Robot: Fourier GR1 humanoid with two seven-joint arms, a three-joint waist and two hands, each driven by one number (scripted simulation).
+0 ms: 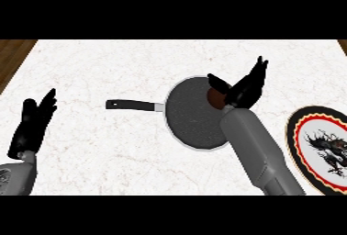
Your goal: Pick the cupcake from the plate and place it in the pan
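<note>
A dark round pan (193,117) with a pale rim lies mid-counter, its black handle (136,105) pointing left. A brown cupcake (215,97) shows inside the pan near its upper right rim, partly hidden by my right hand (245,89). That hand hovers over the pan's right side with straight fingers pointing up and away and the thumb spread left above the cupcake. I cannot tell whether the hand touches the cupcake. The plate (324,149), with a red-and-black rim and a dragon picture, lies at the right edge with nothing on it. My left hand (34,121) rests open at the left, fingers up.
The counter is white marble (102,156). A strip of wood (13,55) shows beyond its far left corner. My right forearm (261,151) crosses the pan's lower right rim.
</note>
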